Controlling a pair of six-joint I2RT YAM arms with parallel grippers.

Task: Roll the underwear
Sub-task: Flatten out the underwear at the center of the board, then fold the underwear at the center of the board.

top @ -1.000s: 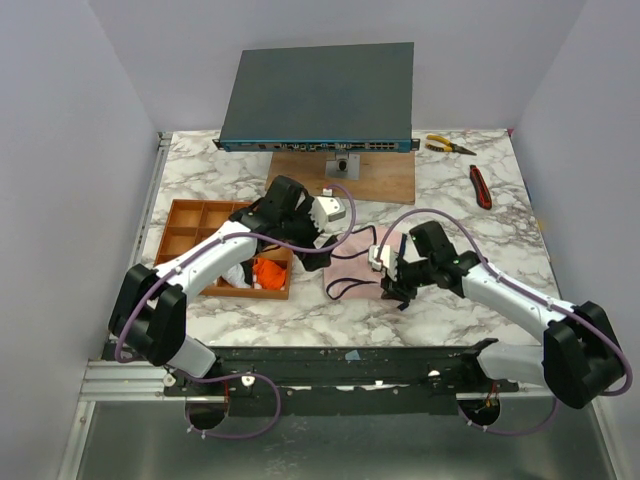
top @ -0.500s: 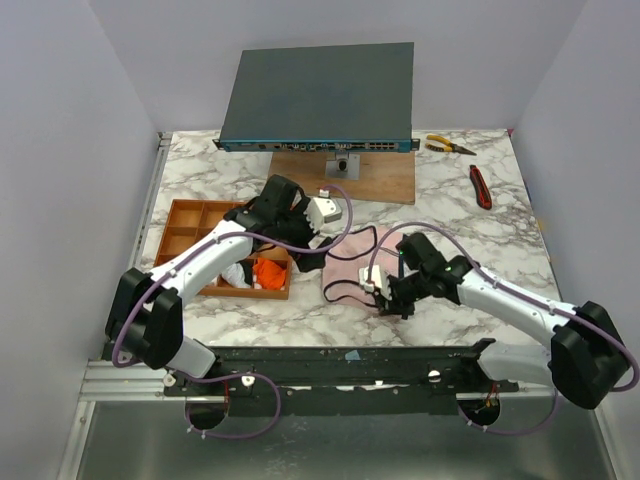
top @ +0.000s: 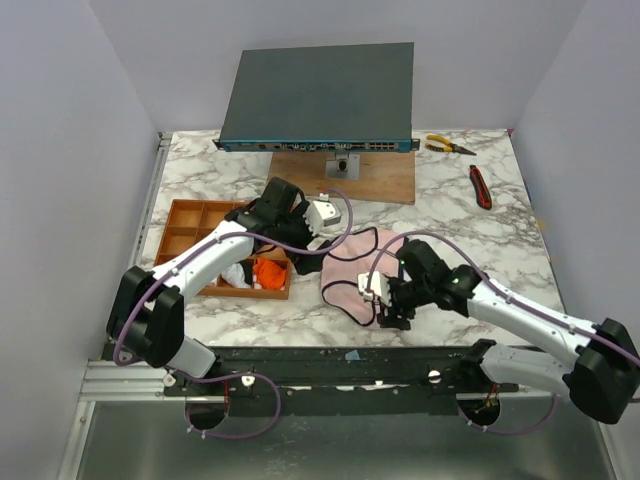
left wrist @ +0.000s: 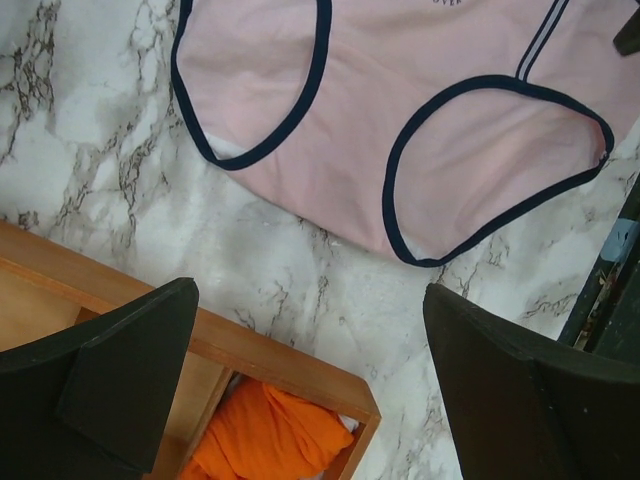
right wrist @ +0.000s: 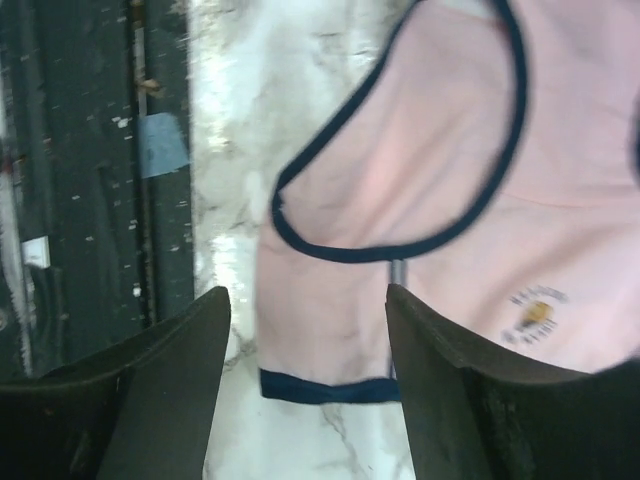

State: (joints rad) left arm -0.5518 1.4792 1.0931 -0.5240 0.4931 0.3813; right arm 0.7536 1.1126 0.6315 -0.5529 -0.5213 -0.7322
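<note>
Fingers (left wrist: 130,380) of the left gripper (left wrist: 310,290) stand wide apart and hold nothing. It hangs above the marble table (top: 470,230), at the corner of the one wooden tray (left wrist: 250,350). The two fingers of the right gripper (right wrist: 307,295) are also apart, with nothing between them. They hang over the near edge of the pink underwear (right wrist: 420,230), close to the table's front edge.

Only one pink piece is on the table. It lies spread out with dark edging, just right of the tray and between the two grippers. Two leg openings show in the left wrist view. One orange piece (left wrist: 265,440) lies in a near compartment of the tray, and one white piece (top: 238,272) lies beside it.

At the far right lie two hand tools, yellow-handled pliers (top: 450,145) and a red-handled tool (top: 480,187).
</note>
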